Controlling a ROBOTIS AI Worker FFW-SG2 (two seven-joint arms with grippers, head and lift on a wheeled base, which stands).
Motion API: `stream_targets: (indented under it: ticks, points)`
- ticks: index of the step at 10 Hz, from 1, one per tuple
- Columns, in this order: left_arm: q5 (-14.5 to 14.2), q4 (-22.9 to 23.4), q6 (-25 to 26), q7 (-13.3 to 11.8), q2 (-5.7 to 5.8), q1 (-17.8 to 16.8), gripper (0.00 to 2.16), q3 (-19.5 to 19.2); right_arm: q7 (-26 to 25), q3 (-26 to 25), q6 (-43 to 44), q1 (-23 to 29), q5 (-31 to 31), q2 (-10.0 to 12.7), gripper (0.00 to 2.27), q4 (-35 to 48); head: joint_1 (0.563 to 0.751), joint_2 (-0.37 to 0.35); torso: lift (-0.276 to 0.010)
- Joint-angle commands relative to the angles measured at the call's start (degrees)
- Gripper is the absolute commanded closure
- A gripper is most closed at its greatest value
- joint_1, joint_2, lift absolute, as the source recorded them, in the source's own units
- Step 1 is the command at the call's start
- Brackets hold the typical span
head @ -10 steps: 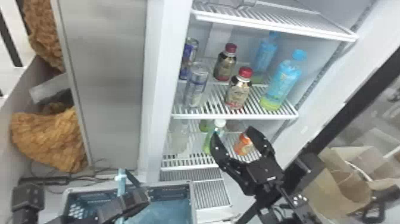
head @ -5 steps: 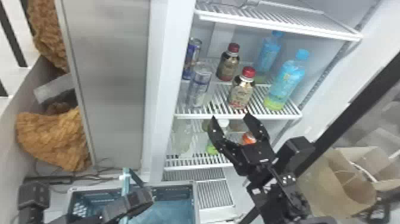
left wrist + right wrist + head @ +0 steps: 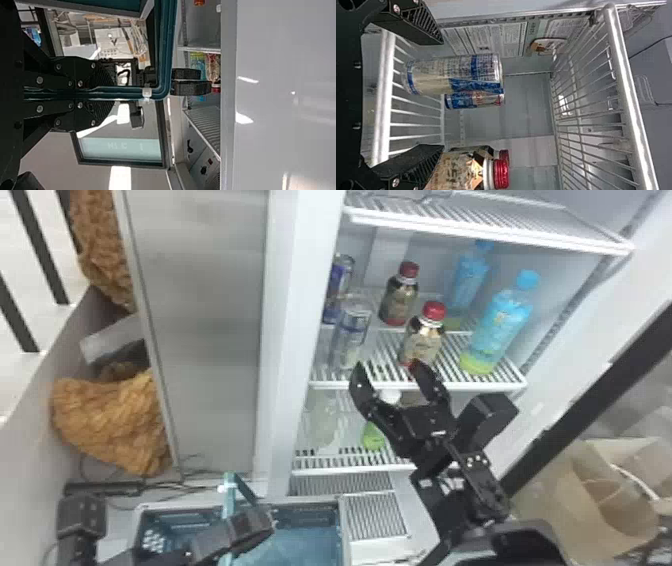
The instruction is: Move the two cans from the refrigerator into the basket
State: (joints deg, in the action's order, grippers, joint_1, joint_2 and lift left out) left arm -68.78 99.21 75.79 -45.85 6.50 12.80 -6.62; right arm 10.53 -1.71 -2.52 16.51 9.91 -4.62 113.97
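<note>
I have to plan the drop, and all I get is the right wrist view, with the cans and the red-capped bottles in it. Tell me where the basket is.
Observer: In the head view, the basket sits lower than the can shelf, off to its left.

Operator: Good. Say what has hold of it.

Observer: The left gripper; its jaws are closed on the teal handle.

Operator: Now name whatever stands on the shelf beyond the red-capped bottles, away from the cans.

Observer: Two blue-capped bottles, one nearer the front and one farther back, both to the right of the red-capped ones.
</note>
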Motion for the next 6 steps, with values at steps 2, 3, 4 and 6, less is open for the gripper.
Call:
stream_targets:
  ticks: [2,3,4,6]
  points:
    - [-0.1,0.0,0.1,0.1,0.00,0.3,1.19,0.0,-0.1,0.6,0.0,-3.9,-0.3,-0.2,0.11,-3.2,0.695,-0.254,-0.031]
    - [-0.1,-0.1,0.1,0.1,0.00,0.3,1.19,0.0,-0.1,1.4,0.0,-5.4,-0.2,-0.5,0.12,-4.8,0.695,-0.250,-0.031]
    - [-0.1,0.0,0.1,0.1,0.00,0.3,1.19,0.0,-0.1,2.5,0.0,-7.1,-0.1,-0.8,0.12,-6.3,0.695,-0.246,-0.031]
    - [-0.1,0.0,0.1,0.1,0.00,0.3,1.19,0.0,-0.2,4.8,0.0,-10.5,0.3,-1.5,0.12,-9.8,0.695,-0.221,-0.031]
